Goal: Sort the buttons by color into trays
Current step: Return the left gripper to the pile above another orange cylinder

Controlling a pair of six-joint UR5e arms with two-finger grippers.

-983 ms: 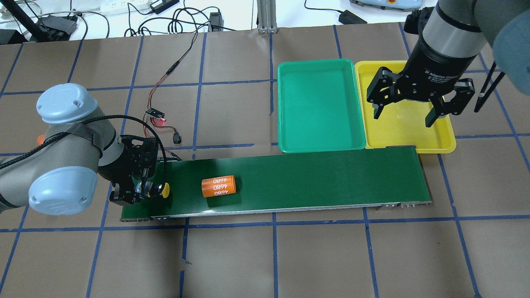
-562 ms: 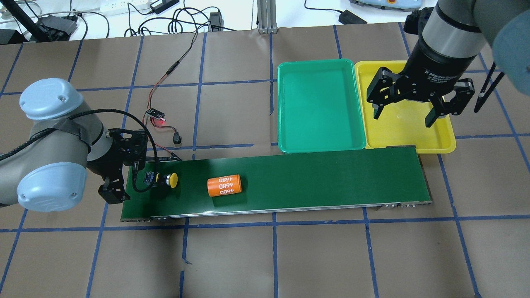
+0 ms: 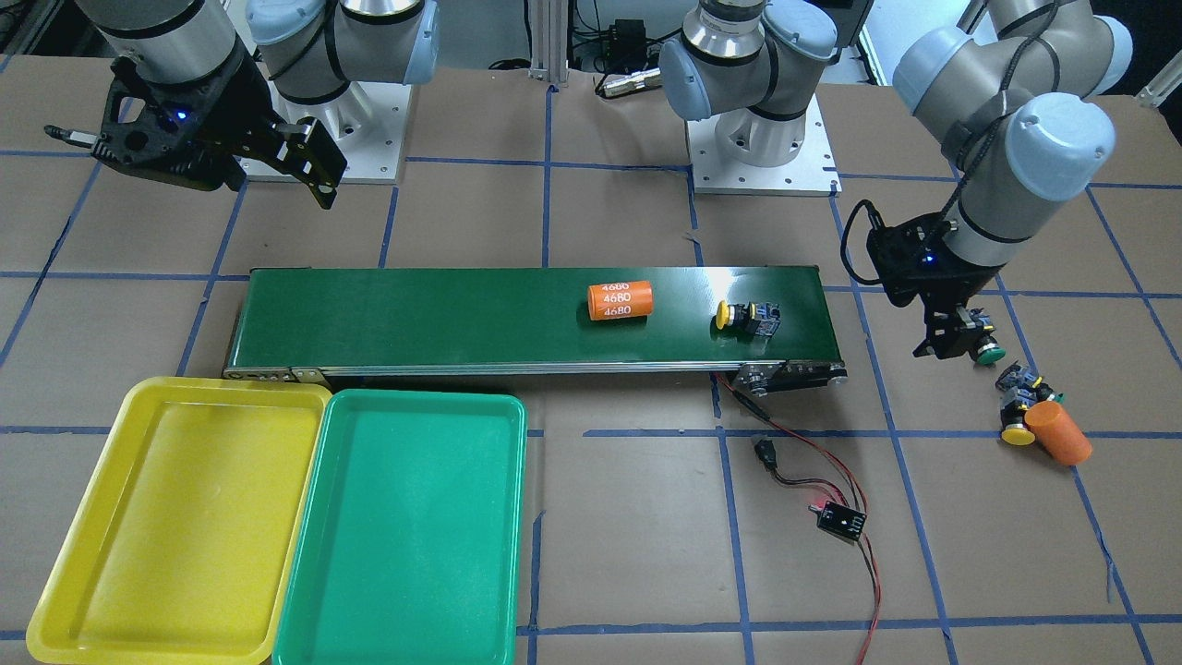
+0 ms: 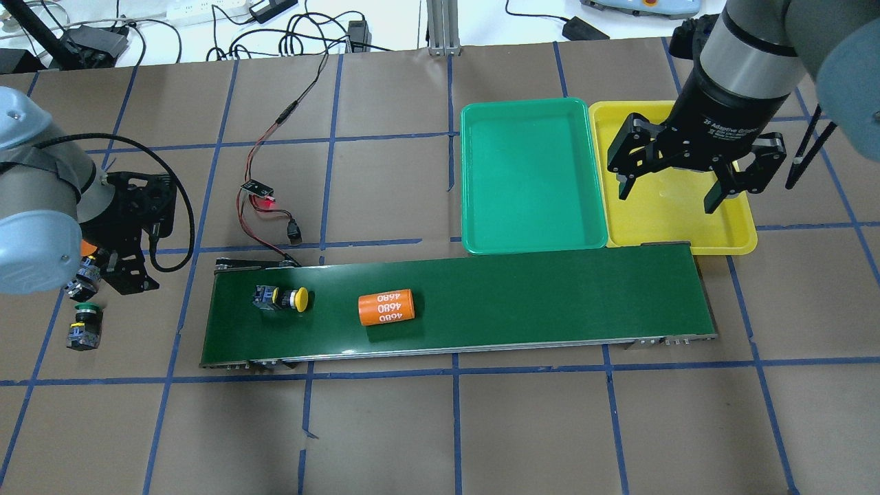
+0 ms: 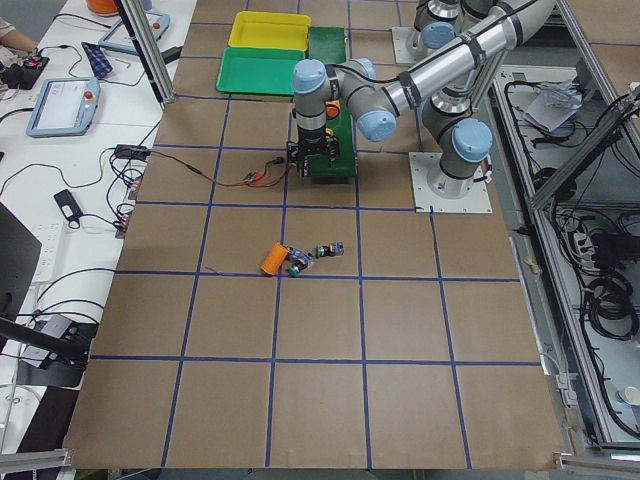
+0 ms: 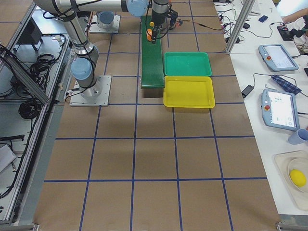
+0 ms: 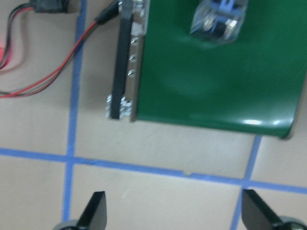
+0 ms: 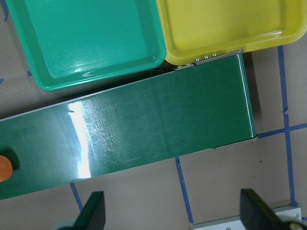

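Observation:
A yellow-capped button [image 4: 289,299] lies on its side near the left end of the belt, also in the front view [image 3: 743,317] and blurred in the left wrist view [image 7: 216,19]. A green-capped button [image 4: 84,326] [image 3: 983,346] lies on its side on the table left of the belt. A yellow-capped button [image 3: 1016,425] lies farther out, another body beside it. My left gripper [image 4: 117,271] [image 7: 173,215] is open and empty, off the belt's left end. My right gripper [image 4: 665,198] [image 8: 173,211] is open and empty high above the belt's right end. The green tray [image 4: 529,179] is empty.
An orange cylinder [image 4: 386,306] lies on the dark-green conveyor belt [image 4: 550,295] right of the button. A second orange cylinder [image 3: 1059,432] lies by the far buttons. A small board with red and black wires [image 4: 258,189] sits behind the belt's left end.
My left gripper let go of the yellow button on the belt and drew back left off it. The button and the orange cylinder drifted right along the belt. The right arm stayed put.

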